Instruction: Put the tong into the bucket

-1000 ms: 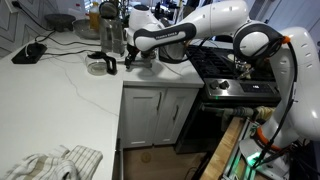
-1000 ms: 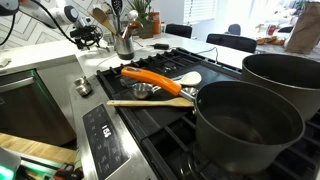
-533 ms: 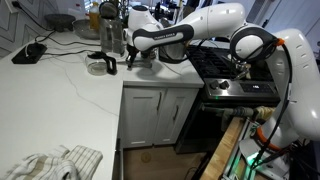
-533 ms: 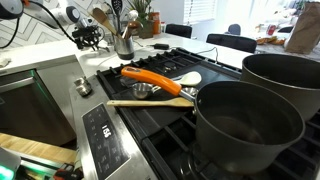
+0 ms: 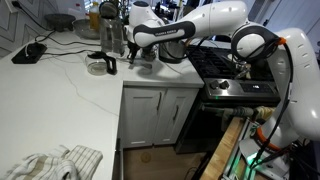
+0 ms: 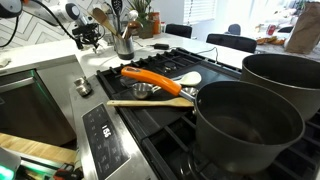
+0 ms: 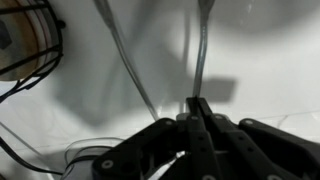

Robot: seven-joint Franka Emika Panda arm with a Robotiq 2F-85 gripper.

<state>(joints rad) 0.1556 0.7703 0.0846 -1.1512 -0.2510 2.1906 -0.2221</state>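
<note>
The tong (image 7: 200,55) lies on the white counter as two thin silvery arms that spread apart toward the top of the wrist view. My gripper (image 7: 197,103) is shut, and its black fingertips pinch the near end of the right-hand arm. The other arm (image 7: 128,60) runs free to the left. In both exterior views the gripper (image 5: 131,63) (image 6: 88,38) reaches down to the counter top. The bucket (image 6: 125,44), shiny steel with utensils standing in it, sits just beside the gripper, next to the stove. The tong itself is too small to make out in the exterior views.
A glass jug with a dark base (image 5: 110,40) and a small round cup (image 5: 97,67) stand close to the gripper. Two big dark pots (image 6: 240,130), the front one with an orange handle (image 6: 150,78), and a wooden spatula (image 6: 150,102) lie on the stove. A cloth (image 5: 55,160) lies near the counter's front edge.
The fingers have closed together around the tong's arm. The arm has barely shifted over the counter.
</note>
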